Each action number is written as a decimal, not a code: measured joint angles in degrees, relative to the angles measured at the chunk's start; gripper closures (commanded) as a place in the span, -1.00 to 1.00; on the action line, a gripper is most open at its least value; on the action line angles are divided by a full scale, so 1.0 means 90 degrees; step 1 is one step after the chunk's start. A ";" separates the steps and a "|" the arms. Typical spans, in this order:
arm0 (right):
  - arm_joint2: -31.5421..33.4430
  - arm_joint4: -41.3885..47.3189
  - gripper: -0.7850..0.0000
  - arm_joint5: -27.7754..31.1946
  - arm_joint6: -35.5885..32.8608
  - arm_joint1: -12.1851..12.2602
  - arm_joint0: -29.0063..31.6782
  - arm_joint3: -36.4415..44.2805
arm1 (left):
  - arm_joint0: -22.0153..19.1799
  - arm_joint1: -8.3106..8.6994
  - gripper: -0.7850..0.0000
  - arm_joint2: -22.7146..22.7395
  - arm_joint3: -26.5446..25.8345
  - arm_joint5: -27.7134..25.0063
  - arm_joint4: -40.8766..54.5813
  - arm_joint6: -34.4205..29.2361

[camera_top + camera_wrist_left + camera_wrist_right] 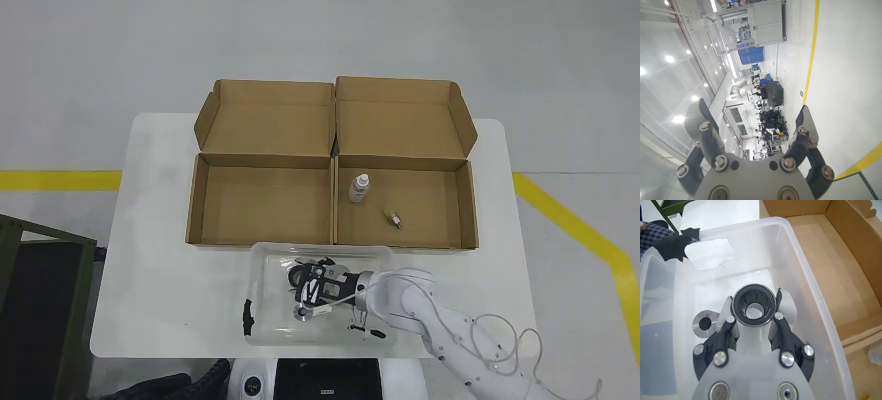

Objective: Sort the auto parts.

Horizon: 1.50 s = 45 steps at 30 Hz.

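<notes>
Bearing (770,303), black and ring-shaped, sits clamped between the fingers of my right gripper (754,297) inside the clear bin (802,256), with a silver disc (705,324) just beside it. My left gripper (753,106) is spread wide and holds nothing. From above, I see the bin at the tabletop's (150,250) near edge, in front of two cardboard boxes (260,205).

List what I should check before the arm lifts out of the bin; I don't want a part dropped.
1. Grip: right gripper shut on the bearing, a finger each side: ok.
2. Lift: bearing off the bin floor: cannot tell.
3. Neighbour: metal disc clear of the fingers: cannot tell.
4. Targets: left box and right box open: ok.
5. Other arm: left gripper open: ok.
</notes>
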<state>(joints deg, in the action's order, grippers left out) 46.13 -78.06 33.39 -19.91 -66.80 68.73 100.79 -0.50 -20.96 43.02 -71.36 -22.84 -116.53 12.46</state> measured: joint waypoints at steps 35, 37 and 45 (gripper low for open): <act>0.1830 0.3408 1.00 0.0447 0.0392 0.0310 0.1043 0.0981 | 0.0000 0.0000 -1.00 0.0000 0.0000 0.0000 0.0000 0.0000; 0.1921 0.3688 1.00 0.0477 0.0378 0.0321 0.1036 0.0927 | 0.0000 0.0000 -1.00 0.0000 0.0000 0.0000 0.0000 0.0000; 0.2127 0.4529 1.00 0.0489 0.0228 0.0337 0.0862 0.0664 | 0.0000 0.0000 -1.00 0.0000 0.0000 0.0000 0.0000 0.0000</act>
<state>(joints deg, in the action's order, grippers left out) 65.27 -37.29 37.79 -17.86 -63.77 76.49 106.76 -0.50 -20.96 43.02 -71.36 -22.84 -116.53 12.46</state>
